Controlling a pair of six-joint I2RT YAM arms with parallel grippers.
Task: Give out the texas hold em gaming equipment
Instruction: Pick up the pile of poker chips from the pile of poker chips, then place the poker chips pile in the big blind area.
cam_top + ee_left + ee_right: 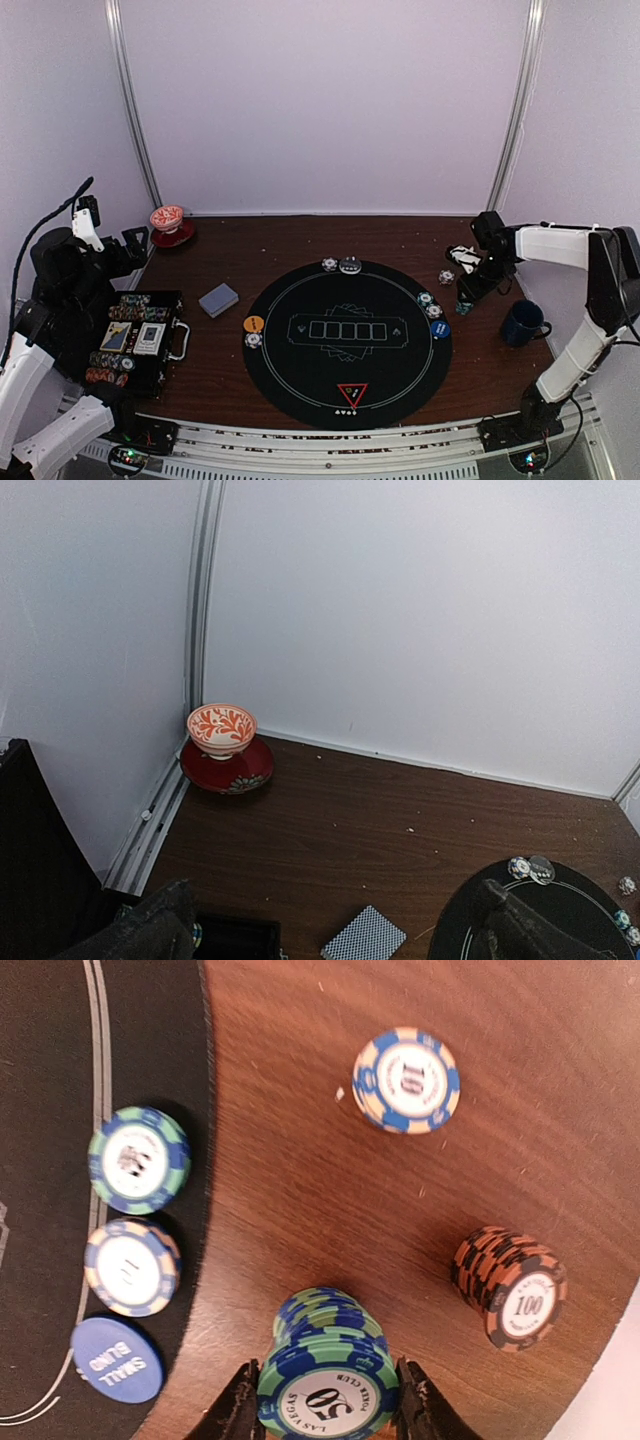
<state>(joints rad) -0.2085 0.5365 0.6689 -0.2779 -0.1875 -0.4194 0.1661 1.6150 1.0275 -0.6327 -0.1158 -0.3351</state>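
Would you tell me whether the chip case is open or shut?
Open: the case lies with chip rows and card decks exposed.

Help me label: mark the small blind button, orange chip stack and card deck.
small blind button (117,1360): right wrist view, face centre.
orange chip stack (525,1305): right wrist view, top chip.
card deck (218,299): top view, back centre.

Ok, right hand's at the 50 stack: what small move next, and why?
Probably a short straight lift: the right hand clasps the blue-green 50 chip stack on both sides, and it stands on bare wood beside the black mat.
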